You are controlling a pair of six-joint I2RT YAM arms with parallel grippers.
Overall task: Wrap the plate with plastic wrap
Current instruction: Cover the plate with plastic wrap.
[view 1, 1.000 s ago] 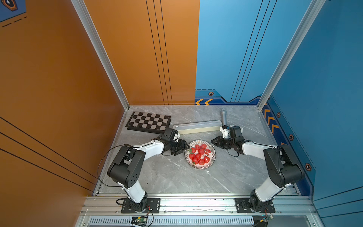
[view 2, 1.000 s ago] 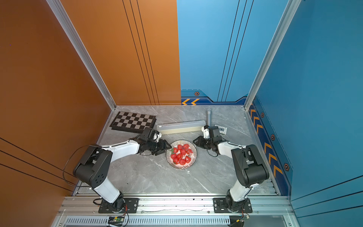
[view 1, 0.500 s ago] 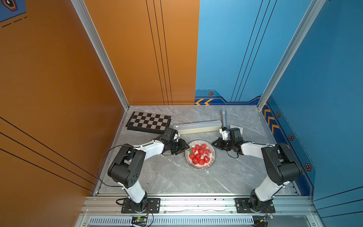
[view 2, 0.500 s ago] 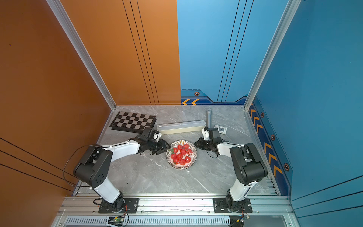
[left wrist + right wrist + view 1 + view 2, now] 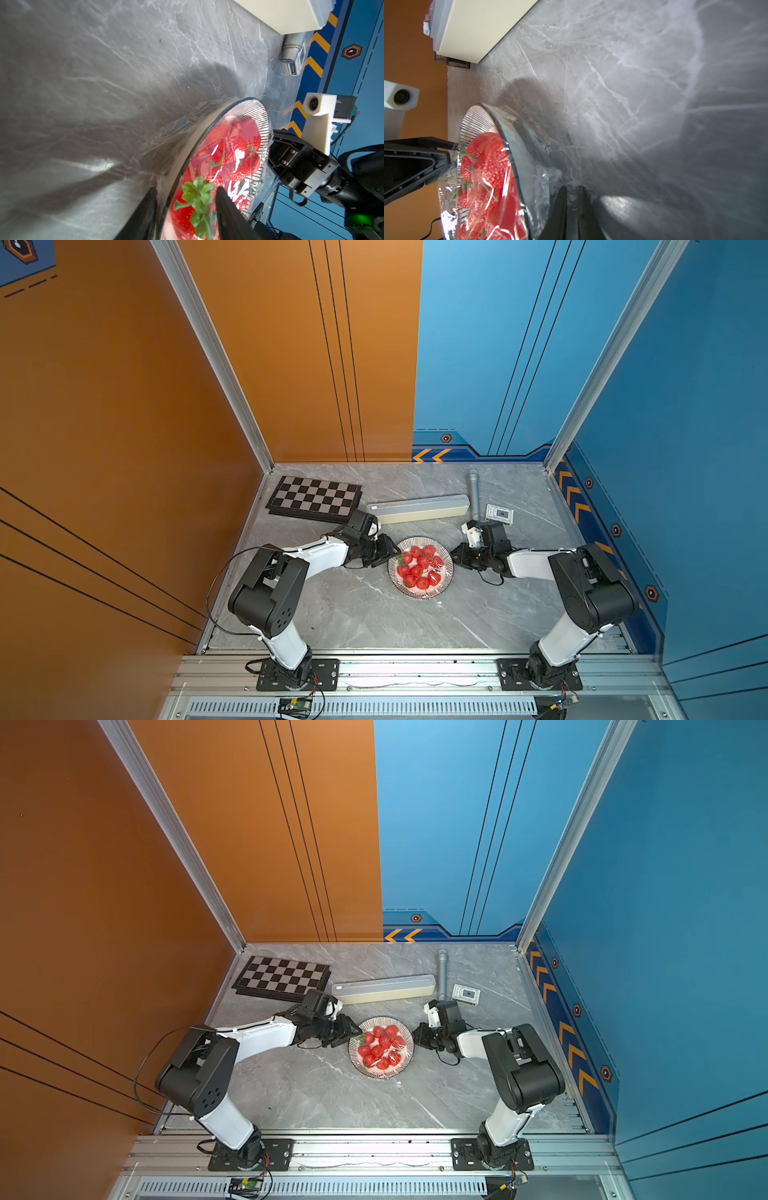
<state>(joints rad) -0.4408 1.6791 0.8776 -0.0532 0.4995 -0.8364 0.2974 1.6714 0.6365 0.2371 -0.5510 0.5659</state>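
Tabletop (image 5: 374, 614) of grey marble looks much as it did a second ago: your chessboard (image 5: 313, 498) lies in the far left corner, and the long cream box (image 5: 417, 510) of wrap lies just beside it, behind the plate (image 5: 445, 577). The plate sits mid-table slightly left of where it was, its strawberries (image 5: 419, 568) under plastic wrap (image 5: 239, 158) stretched glossy over the top and crumpled below the rim. Your left gripper (image 5: 390, 558) has hardly shifted; it stands open with the plate's rim between its fingers (image 5: 225, 207), one over the fruit, one outside beneath the rim. Your right gripper (image 5: 456, 559) has slid nearer to you along the opposite rim, so its wrist now stands clear of the small white card (image 5: 500, 514) it overlapped before. Its jaws are almost together, tips at the bunched film under the rim; you cannot tell whether they pinch it. The grey rod (image 5: 473, 495) lies flat just beside the card, near end close to that wrist.
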